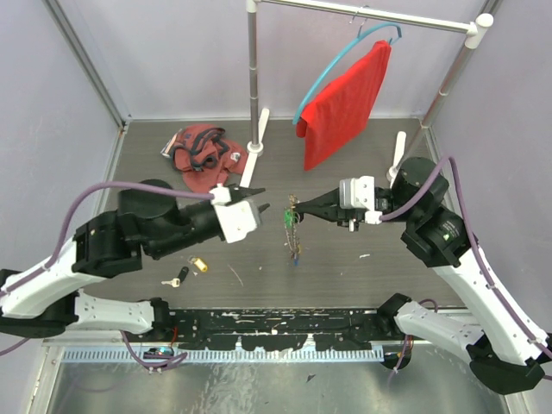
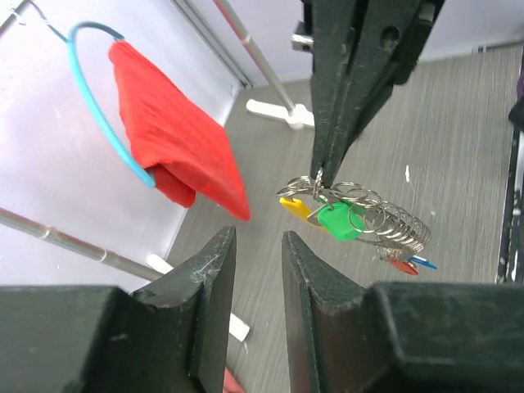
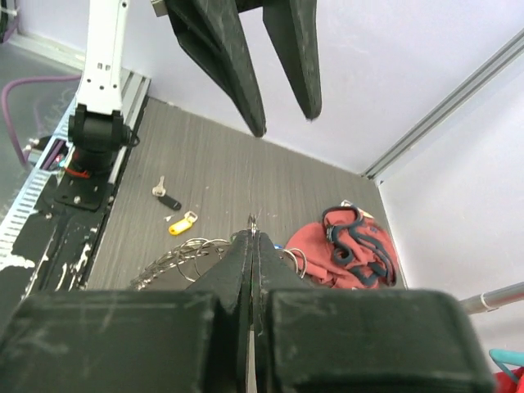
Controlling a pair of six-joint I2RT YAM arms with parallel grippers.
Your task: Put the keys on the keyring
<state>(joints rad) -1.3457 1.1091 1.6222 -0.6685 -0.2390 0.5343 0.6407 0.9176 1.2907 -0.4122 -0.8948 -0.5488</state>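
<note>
My right gripper (image 1: 293,207) is shut on the top ring of the keyring bunch (image 1: 294,231), which hangs in the air over the table's middle. In the left wrist view the bunch shows several steel rings (image 2: 393,225) with a green key (image 2: 337,221), a yellow key (image 2: 295,206), a red key (image 2: 401,265) and a blue one (image 2: 424,264). My left gripper (image 1: 259,200) is open and empty, just left of the bunch; it also shows in the left wrist view (image 2: 258,237). A yellow-tagged key (image 1: 199,265) and a black-headed key (image 1: 177,278) lie on the table at front left.
A crumpled red cloth with a dark strap (image 1: 203,155) lies at the back left. A clothes rack pole (image 1: 253,78) stands behind, with a red cloth on a blue hanger (image 1: 345,103). A black rail (image 1: 276,323) runs along the near edge.
</note>
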